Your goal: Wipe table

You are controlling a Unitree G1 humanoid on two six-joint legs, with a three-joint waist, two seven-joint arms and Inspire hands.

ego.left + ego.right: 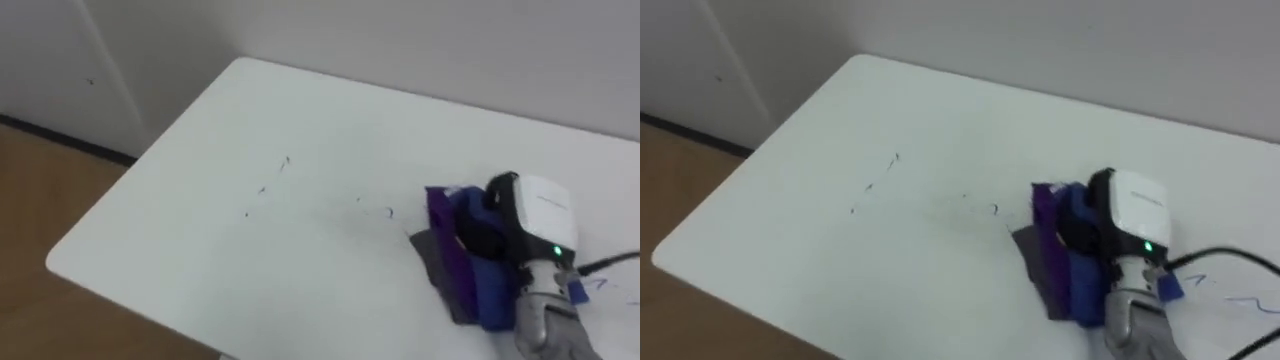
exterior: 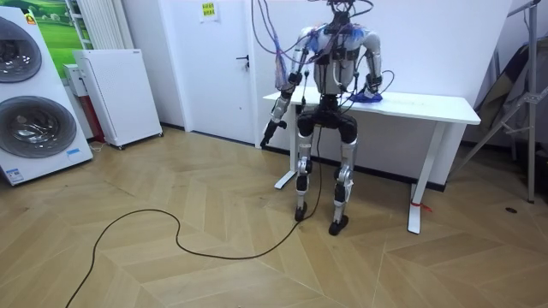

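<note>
In the room view the left hand [image 2: 269, 130] hangs beside the white table [image 1: 200, 240]; its gripper is open. Faint pen marks [image 1: 283, 163] lie mid-table. To their right is the purple cloth [image 1: 455, 265], long axis near-to-far, far end angled left. The right hand [image 1: 495, 232] rests on it; I cannot tell its grip.

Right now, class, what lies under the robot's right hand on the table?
A purple and blue cloth lies under the right hand, on the white table. The table surface beneath the cloth is covered, so nothing there can be seen.
</note>
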